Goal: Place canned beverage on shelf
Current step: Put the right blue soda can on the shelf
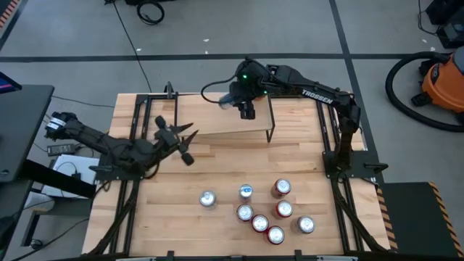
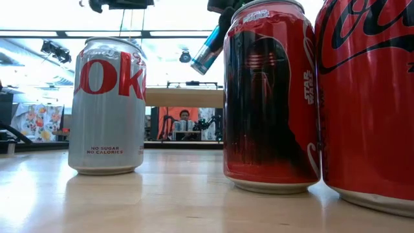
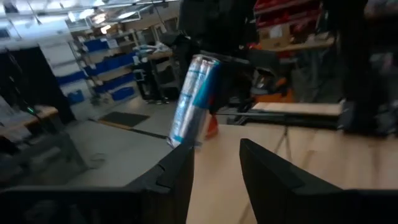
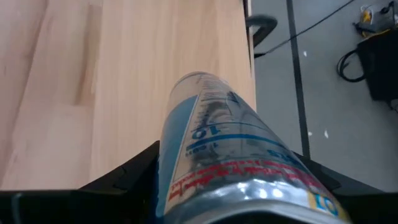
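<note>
A slim blue-and-silver can [image 1: 228,102] hangs tilted above the far part of the shelf [image 1: 210,122], a light-wood board on thin black legs at the table's far middle. My right gripper [image 1: 238,104] is shut on this can. The low view shows the can [image 2: 208,48] slanting high above the shelf's board [image 2: 184,97]. My left gripper [image 1: 186,146] stands open and level at the shelf's near left corner, with nothing between its fingers [image 3: 177,180]. In its wrist view the held can [image 3: 191,99] shows farther off. My right gripper pinches the slim can's round side wall [image 4: 186,168] between its two fingers, one on each side. The fingers slant down from the table's right and far side. The can lies along them, with one end [image 4: 196,84] sticking out ahead. It is tilted and lifted clear of the shelf.
Several cans stand upright near the table's front edge: a silver one [image 1: 208,199] alone at the left, a blue-topped one [image 1: 246,191] and red ones such as [image 1: 281,188] clustered to the right. The low view has a silver can [image 2: 107,107] and a red can [image 2: 272,97] close up.
</note>
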